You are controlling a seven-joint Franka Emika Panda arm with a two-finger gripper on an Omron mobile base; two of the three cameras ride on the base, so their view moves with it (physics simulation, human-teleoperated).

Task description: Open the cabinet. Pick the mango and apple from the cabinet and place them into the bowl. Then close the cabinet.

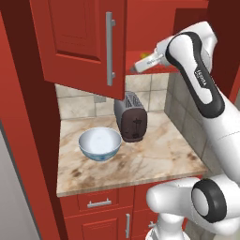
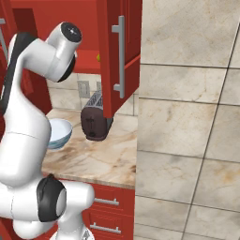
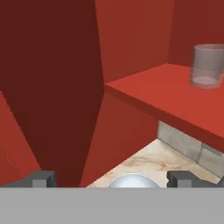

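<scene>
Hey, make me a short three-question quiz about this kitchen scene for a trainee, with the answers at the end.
1. True or false: the cabinet doors are open.
2. What stands right beside the bowl on the counter? A) toaster B) kettle C) pan
3. Fill in: on the cabinet shelf, the hand view shows a clear glass ____.

Key:
1. True.
2. A, the toaster.
3. Cup. The gripper is open with nothing between its fingertips.

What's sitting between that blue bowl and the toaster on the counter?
Nothing: in the left base view the bowl and toaster stand almost touching on the counter.
</scene>
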